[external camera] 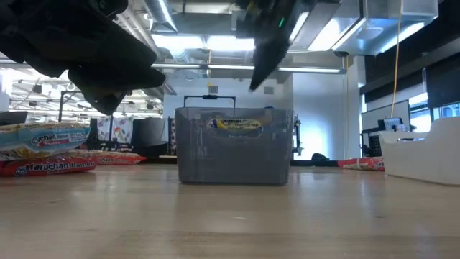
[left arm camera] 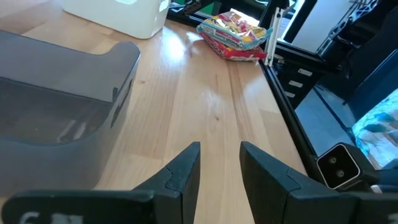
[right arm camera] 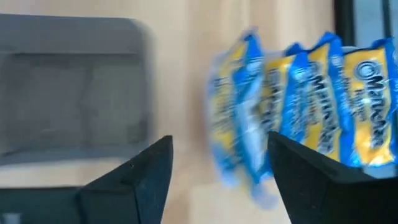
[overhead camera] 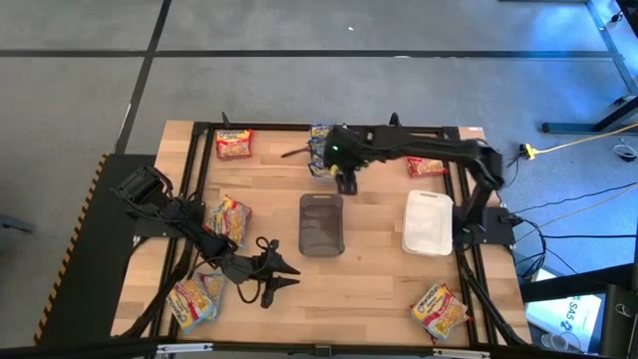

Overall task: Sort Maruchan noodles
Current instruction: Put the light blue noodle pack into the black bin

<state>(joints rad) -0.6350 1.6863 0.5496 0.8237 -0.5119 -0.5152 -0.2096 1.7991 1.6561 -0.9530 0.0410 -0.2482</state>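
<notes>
Several yellow-and-blue Maruchan packets [overhead camera: 320,150] lie in a heap at the table's far middle and show blurred in the right wrist view [right arm camera: 298,93]. My right gripper [overhead camera: 345,180] hangs open above the table between that heap and the grey see-through tub [overhead camera: 321,224], touching nothing; its fingertips stand apart in the right wrist view [right arm camera: 221,146]. Red-and-yellow packets lie at the far left [overhead camera: 234,144], far right [overhead camera: 427,167], left [overhead camera: 228,217], near left [overhead camera: 195,299] and near right [overhead camera: 440,309]. My left gripper [overhead camera: 275,273] is open and empty near the tub's near-left corner [left arm camera: 221,152].
A white tub [overhead camera: 429,221] stands right of the grey tub [external camera: 233,147]. A black frame [overhead camera: 199,160] runs along the table's edges. Bare wood lies near the front edge between the two near packets.
</notes>
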